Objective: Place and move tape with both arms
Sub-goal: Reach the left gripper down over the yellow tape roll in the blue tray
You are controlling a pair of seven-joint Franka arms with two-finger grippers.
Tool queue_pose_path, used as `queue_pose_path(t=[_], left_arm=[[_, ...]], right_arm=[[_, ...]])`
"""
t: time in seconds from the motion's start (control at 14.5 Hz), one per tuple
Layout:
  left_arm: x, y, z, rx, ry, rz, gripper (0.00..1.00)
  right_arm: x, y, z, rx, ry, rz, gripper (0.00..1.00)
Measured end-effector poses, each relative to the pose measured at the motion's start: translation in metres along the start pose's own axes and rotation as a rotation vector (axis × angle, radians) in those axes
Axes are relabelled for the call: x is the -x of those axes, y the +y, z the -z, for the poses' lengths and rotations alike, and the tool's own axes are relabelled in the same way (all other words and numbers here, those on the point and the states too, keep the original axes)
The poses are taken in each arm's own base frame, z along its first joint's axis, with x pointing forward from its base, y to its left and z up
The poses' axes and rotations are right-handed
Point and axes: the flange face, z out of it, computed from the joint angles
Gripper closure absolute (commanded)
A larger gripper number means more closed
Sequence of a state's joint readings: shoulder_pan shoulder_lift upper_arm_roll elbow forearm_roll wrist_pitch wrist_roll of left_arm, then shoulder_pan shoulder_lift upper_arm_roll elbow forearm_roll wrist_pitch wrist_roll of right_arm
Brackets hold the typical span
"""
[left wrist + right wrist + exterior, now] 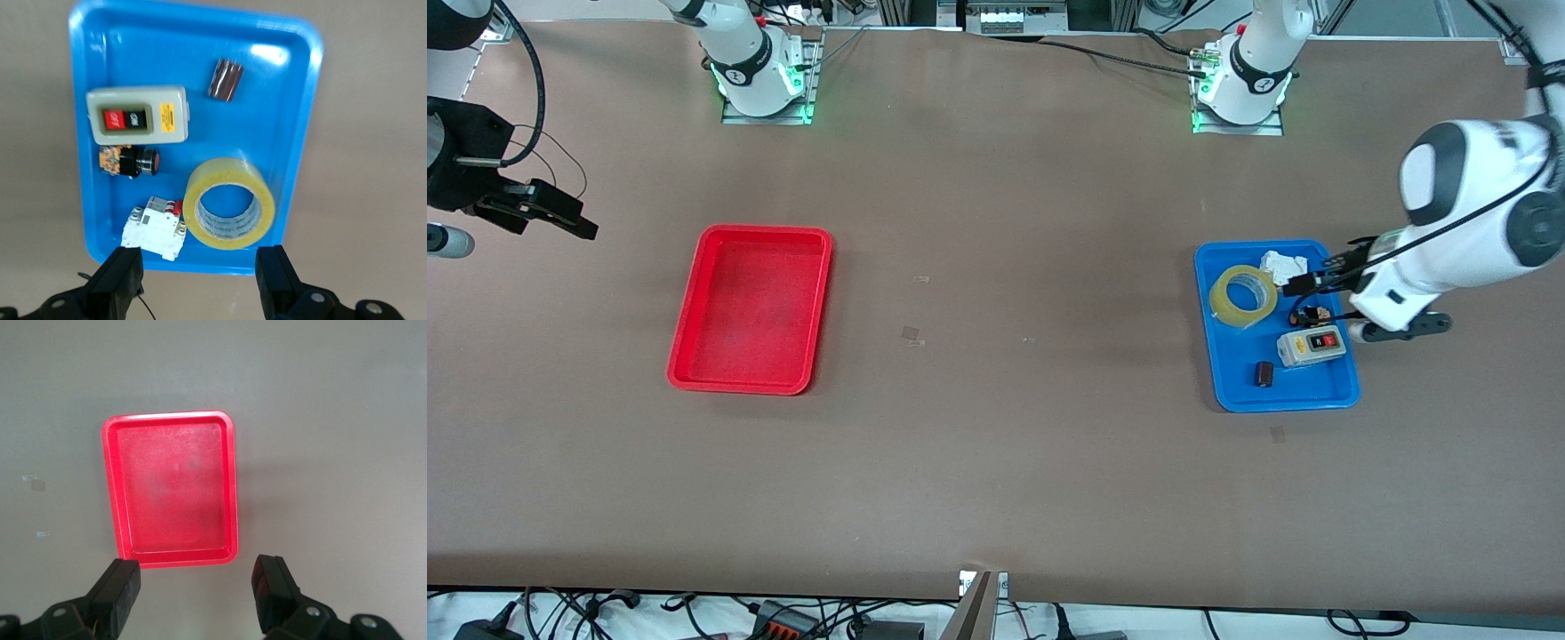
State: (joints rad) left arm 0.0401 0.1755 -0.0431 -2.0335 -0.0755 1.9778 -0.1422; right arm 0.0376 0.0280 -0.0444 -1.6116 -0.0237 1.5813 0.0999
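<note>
- Brown table [996,444], arm bases along one edge, cables hanging off the edge nearest the front camera.
- Right gripper [538,209] hangs in the air at the right arm's end of the table, just off the red tray [749,308]. Fingers [115,587] spread, nothing between them. The tray is bare. This arm waits.
- Blue tray [1316,400] at the left arm's end holds the tape [1244,294], a white breaker [1282,265], a grey switch box [1311,348], a small button part [1312,315] and a dark cylinder [1264,373].
- Left gripper [1303,284] hovers over the blue tray beside the tape, fingers [277,267] released, empty.
- In the left wrist view the tape [229,203] lies flat, just ahead of the open jaws, with the breaker [155,229] touching or nearly touching it.
- Step in hand, I'd say: left arm picks the tape. Best to come straight down and pinch one wall of the ring, one finger in the hole, on the side away from the breaker.
- Risk: a finger clips the breaker or the tray's rim.
</note>
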Motion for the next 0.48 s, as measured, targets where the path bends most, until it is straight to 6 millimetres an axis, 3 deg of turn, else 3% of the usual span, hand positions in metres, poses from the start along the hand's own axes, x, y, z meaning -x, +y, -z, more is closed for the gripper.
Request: queue_pose_path(t=[0.21, 0.48], left_arm=[[0.010, -0.003, -0.048, -0.009, -0.033, 0.003, 0.00], [0.004, -0.004, -0.079, -0.012, -0.057, 0.005, 0.00]], right_arm=[[0.000, 0.000, 0.000, 0.000, 0.000, 0.000, 0.02], [0.000, 0.000, -0.001, 0.000, -0.001, 0.000, 0.02]])
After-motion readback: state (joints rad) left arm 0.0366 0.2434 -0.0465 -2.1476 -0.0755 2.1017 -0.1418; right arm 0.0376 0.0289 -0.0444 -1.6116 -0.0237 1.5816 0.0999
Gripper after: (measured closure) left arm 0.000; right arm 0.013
